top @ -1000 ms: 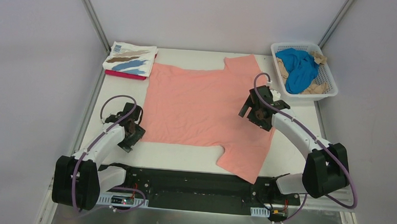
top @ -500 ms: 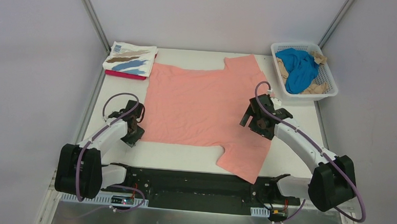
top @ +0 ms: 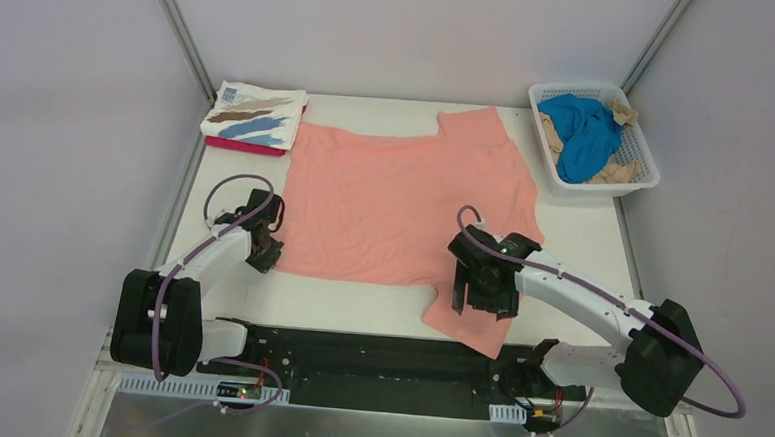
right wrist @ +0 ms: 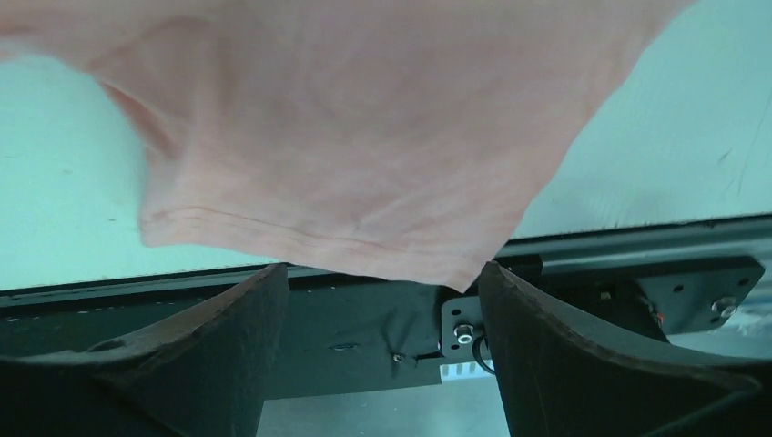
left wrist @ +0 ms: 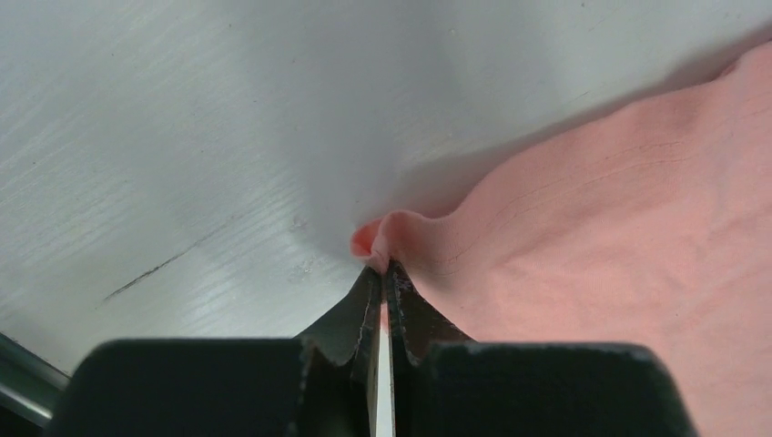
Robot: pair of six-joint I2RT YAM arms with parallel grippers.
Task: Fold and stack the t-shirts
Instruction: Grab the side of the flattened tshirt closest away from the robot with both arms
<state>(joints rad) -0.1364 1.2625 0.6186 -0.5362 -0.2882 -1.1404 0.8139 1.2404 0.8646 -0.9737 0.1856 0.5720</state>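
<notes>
The large salmon-pink t-shirt [top: 395,199] lies spread flat across the table. My left gripper [top: 265,247] is at its near left corner and is shut on a small pinch of the cloth [left wrist: 387,238], which bunches up at the fingertips. My right gripper [top: 480,293] hangs open over the near sleeve [top: 479,308]. In the right wrist view the sleeve hem [right wrist: 364,246] lies just ahead of the spread fingers [right wrist: 246,319], with nothing gripped. A folded white t-shirt with brown and blue brushstrokes [top: 254,114] rests on a magenta one [top: 239,146] at the back left.
A white lattice basket [top: 650,164] at the back right holds a bright blue tee [top: 583,134] and a tan one [top: 618,173]. The near sleeve overhangs the black rail [top: 376,353] at the table's front edge. Grey walls close in both sides.
The left gripper has closed on the pink shirt's near left corner. The right arm has swung from the shirt's right edge down to the near sleeve, its jaws narrowing slightly.
</notes>
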